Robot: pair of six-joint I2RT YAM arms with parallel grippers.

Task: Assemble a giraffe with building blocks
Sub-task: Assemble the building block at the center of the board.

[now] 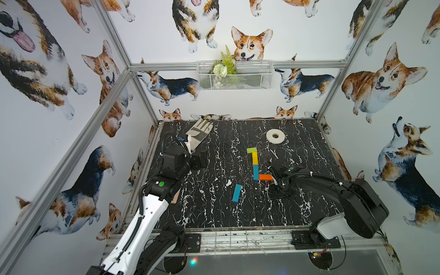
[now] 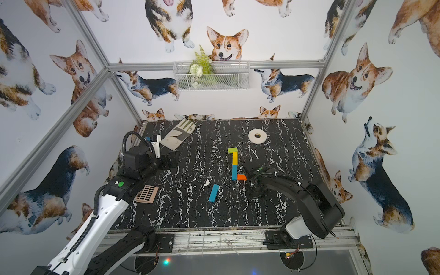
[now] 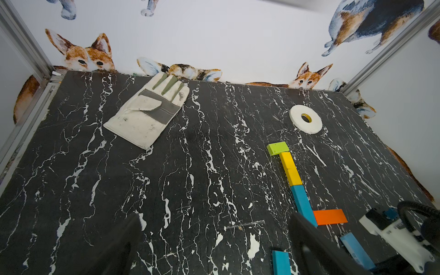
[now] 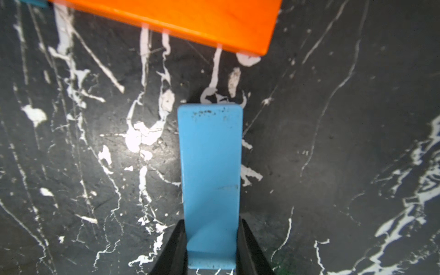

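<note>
In both top views the half-built giraffe lay near the tabletop's middle: green block, yellow block, blue neck block, orange block. A spare blue block sat nearer the front edge. In the left wrist view the left fingers stood spread, empty. In the right wrist view the right fingers pinched a blue leg block, its end short of the orange block — best nudged to touch that edge, splayed, before letting go.

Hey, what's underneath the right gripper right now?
A blue block gripped by the right gripper, its free end short of the orange block. Whether it touches the table is unclear; in both top views the right arm covers it.
</note>
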